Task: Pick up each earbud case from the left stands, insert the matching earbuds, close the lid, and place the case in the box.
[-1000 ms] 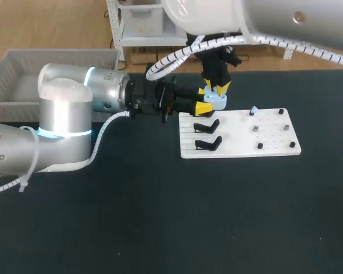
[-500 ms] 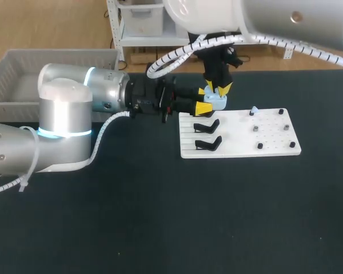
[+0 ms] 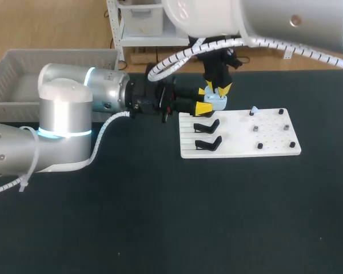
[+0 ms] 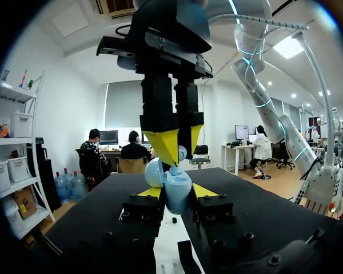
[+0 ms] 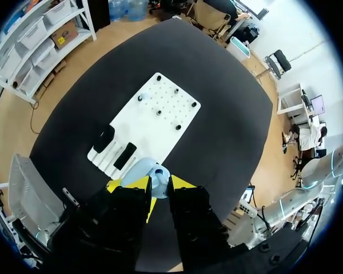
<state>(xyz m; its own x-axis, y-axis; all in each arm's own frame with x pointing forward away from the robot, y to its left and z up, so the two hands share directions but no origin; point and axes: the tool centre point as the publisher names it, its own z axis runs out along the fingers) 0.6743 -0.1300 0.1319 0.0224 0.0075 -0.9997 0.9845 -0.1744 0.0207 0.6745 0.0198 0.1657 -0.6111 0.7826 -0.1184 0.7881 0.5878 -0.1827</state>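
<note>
Over a black worktop (image 3: 160, 217), at the far edge of a white perforated board (image 3: 274, 142), the left gripper (image 4: 176, 194) has its jaws clamped on a pale-blue, open-lidded earbud case (image 3: 216, 102), with the right gripper (image 5: 156, 184) directly above it, jaw state indiscernible.

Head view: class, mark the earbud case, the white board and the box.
case (image 3: 217, 103): head view, its pale blue shell.
board (image 3: 235, 138): head view, bare middle.
box (image 3: 57, 59): head view, far wall.
</note>
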